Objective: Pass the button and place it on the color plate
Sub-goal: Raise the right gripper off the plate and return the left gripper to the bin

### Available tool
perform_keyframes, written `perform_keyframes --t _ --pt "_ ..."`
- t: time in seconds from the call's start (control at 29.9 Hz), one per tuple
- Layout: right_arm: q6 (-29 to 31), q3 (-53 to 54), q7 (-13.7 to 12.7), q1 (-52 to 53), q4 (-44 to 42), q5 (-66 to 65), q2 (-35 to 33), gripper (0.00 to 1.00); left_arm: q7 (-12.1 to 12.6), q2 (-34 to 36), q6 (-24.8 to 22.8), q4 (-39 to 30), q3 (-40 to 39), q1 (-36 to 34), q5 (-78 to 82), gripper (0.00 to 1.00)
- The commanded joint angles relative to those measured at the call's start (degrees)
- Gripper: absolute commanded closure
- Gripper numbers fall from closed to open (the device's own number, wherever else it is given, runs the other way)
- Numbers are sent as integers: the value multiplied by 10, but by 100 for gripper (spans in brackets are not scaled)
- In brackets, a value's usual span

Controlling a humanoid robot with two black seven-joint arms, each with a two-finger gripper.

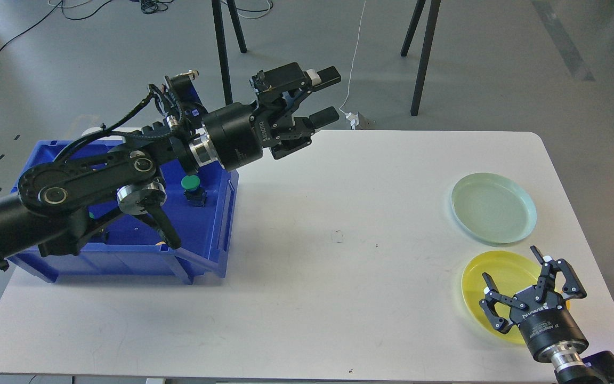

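Button [191, 184], green cap, upright in blue bin [216, 224]

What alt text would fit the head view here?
Left end effector hangs open and empty past the back edge of a white table, its arm crossing a blue bin holding a green button. At right, the open right end effector hovers over a yellow plate, beside a pale green plate.

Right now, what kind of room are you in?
Probably a robotics lab: a white table on a grey floor, loose cables lying about, and a blue bin of parts beside my left hand.
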Motion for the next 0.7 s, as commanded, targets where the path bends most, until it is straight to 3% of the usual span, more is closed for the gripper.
perform_keyframes --t 0.0,0.13,0.23,0.37,0.57,0.67 --pt "-4 2 -11 58 11 -1 -30 2 0 6 27 -2 -14 13 1 17" --pt "1 4 -38 147 10 0 -67 2 0 67 73 -26 -10 7 6 16" --pt "3 8 -56 215 4 -2 -74 2 0 163 67 -67 0 5 53 11" --pt "3 2 -76 301 -19 -2 -74 2 0 265 57 -83 31 2 235 11" --pt "4 -16 -76 350 -45 -2 -69 2 0 350 53 -21 99 0 461 11" --pt "4 -16 -76 344 -46 -2 -66 2 0 332 47 74 152 -1 581 11"
